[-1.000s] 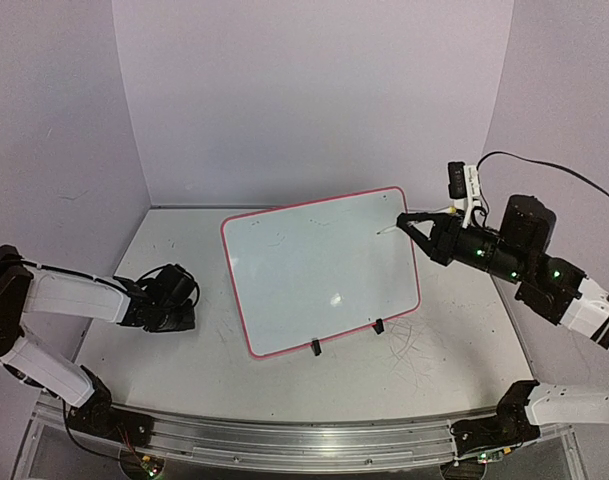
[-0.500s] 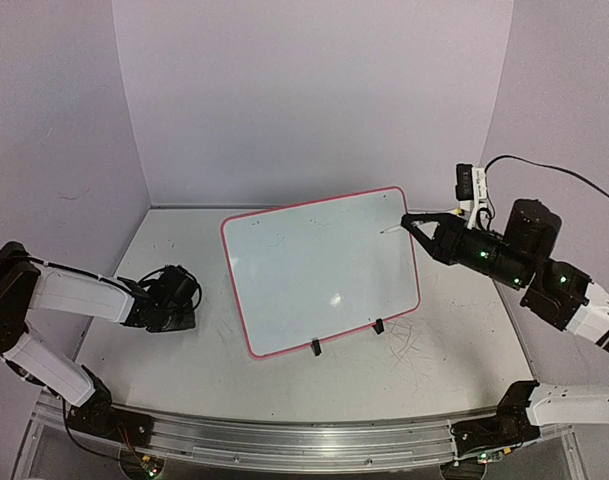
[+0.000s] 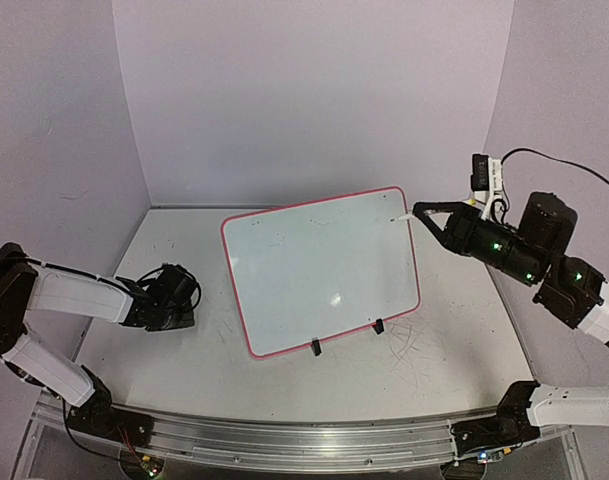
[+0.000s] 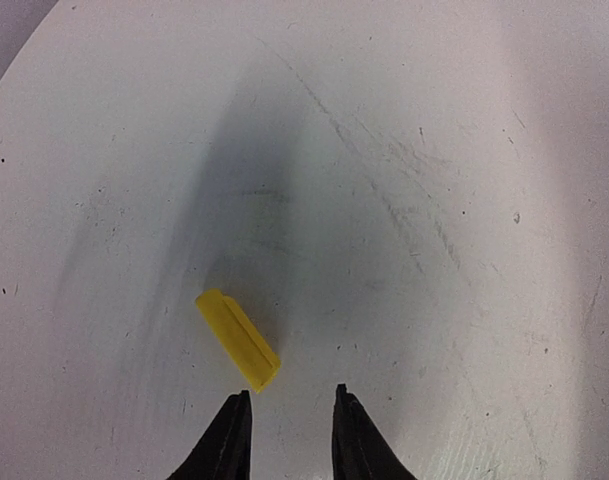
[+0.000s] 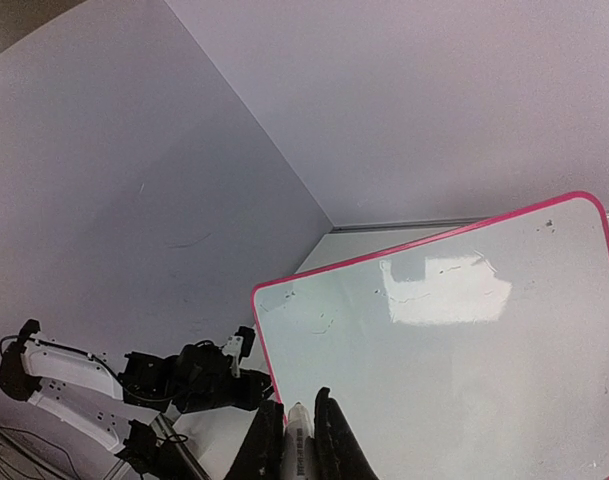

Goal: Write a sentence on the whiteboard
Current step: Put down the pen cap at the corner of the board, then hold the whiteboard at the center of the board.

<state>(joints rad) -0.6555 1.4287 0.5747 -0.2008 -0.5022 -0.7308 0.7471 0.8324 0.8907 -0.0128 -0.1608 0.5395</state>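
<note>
Black fingers of the left gripper (image 4: 289, 425) are standing a little apart over the table (image 4: 434, 200), with a narrow gap and nothing between them. A small yellow cap (image 4: 237, 340) is lying on its side just ahead of the left-hand finger, clear of both tips. The tabletop around it is showing grey scuffs and thin scratches. In the overhead view this arm is reaching low across the left side of the table, well apart from the whiteboard (image 3: 319, 270).

The right gripper (image 5: 299, 400) is pinching a pale marker (image 5: 298, 440), whose barrel is sitting lengthwise between the two closed fingers with its tip poking out beyond them. From above, that tip is pointing at the board's far right corner. Whether it is touching the surface cannot be told.

The whiteboard is standing in the middle of the table, tilted back on two small black legs (image 3: 315, 348) at its near edge, and its pink-red rim (image 3: 236, 290) is running all round the glossy white face. A few faint strokes (image 5: 452, 268) are showing along the upper part of the board, too thin to read. A patch of glare is sitting just below them.
</note>
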